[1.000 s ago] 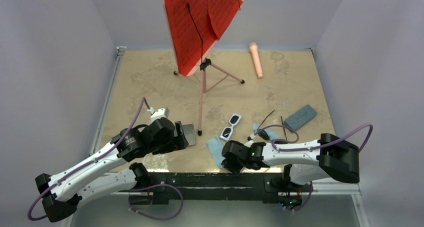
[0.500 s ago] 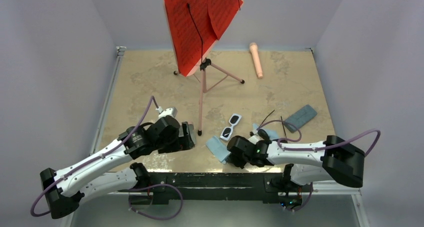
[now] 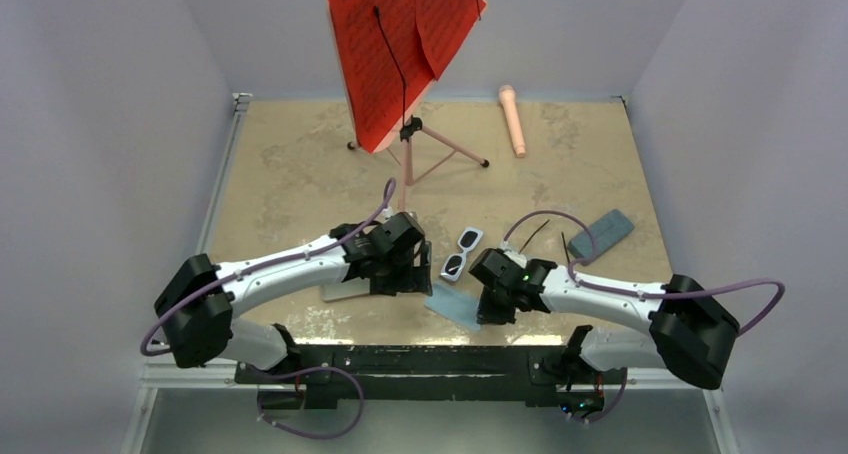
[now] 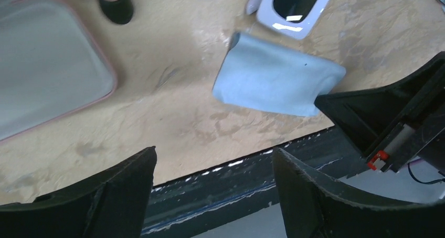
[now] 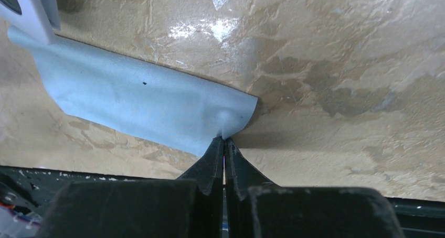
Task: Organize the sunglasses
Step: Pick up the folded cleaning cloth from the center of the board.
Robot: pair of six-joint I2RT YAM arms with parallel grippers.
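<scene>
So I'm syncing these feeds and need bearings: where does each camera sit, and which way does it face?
Top external: above and behind the arms, looking down on the table; both arms show, left gripper and right gripper.
Left wrist: on the left arm, looking down at the near table edge and pink case; its open fingers show below.
Right wrist: on the right arm, low over the table; its shut fingers pinch the cloth corner.
Shared: all three show the cloth and white sunglasses.

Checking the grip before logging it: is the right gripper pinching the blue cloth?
Yes: in the right wrist view the right gripper is shut on a puckered corner of the blue cloth.
</scene>
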